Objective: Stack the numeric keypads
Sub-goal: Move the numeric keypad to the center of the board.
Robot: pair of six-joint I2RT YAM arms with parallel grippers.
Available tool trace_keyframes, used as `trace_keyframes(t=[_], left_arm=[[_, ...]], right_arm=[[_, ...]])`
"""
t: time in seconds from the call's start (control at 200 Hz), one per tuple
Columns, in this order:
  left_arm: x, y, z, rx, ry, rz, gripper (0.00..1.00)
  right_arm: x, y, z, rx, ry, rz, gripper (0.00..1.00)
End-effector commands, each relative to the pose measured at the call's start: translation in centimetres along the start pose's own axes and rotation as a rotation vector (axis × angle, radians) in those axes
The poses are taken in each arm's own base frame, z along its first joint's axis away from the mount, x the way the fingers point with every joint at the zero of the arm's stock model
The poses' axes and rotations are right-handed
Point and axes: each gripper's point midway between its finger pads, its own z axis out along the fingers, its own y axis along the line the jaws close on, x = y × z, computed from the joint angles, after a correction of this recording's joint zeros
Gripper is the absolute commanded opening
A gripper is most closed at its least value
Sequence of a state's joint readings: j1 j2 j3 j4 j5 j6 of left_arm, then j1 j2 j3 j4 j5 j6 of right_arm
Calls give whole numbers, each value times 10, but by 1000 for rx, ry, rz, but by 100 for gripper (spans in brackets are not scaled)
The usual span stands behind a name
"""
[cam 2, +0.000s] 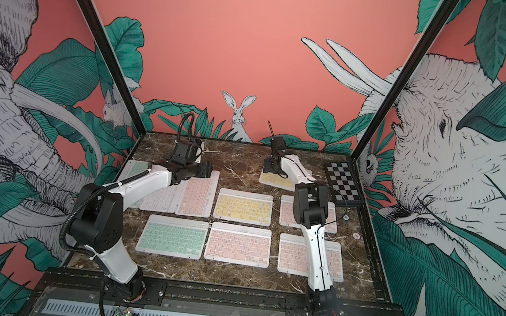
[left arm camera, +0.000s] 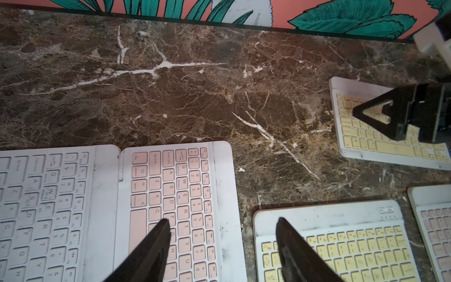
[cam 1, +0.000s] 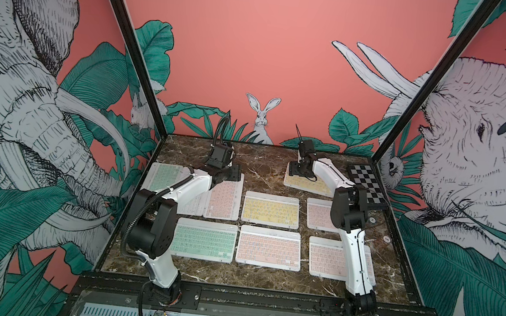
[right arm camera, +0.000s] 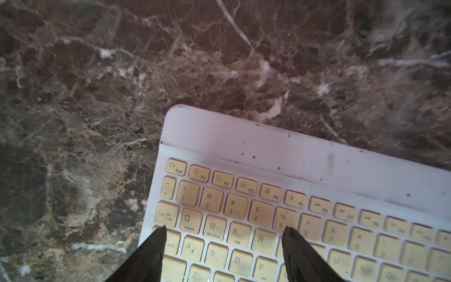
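Numeric keypads (cam 1: 269,247) are lying unstacked across the marble table (cam 1: 263,166), the arms (cam 1: 355,256) hiding parts of several. Left gripper (left arm camera: 223,219) is hovering over a keypad and right gripper (right arm camera: 224,227) is down at another, jaws parted, holding nothing.

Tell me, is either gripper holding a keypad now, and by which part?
Nothing is held. The left gripper is open over a pink keypad; the right gripper is open over the far yellow keypad.
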State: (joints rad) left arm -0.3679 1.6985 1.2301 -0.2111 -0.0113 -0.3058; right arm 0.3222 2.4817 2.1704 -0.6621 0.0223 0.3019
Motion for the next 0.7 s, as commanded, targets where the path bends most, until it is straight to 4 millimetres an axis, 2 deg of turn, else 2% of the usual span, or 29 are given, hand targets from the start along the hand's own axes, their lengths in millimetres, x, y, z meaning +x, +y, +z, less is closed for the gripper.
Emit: trace_keyframes(t=[0.0, 0.23, 0.695], left_arm=[[-13, -6, -6, 14, -28, -12, 71], [-10, -5, -10, 8, -27, -10, 71], [-2, -3, -11, -6, -8, -10, 71]], right_arm=[[5, 8, -1, -31, 25, -3, 74], [16, 18, 4, -57, 54, -1, 73], [33, 59, 3, -129, 61, -32, 73]])
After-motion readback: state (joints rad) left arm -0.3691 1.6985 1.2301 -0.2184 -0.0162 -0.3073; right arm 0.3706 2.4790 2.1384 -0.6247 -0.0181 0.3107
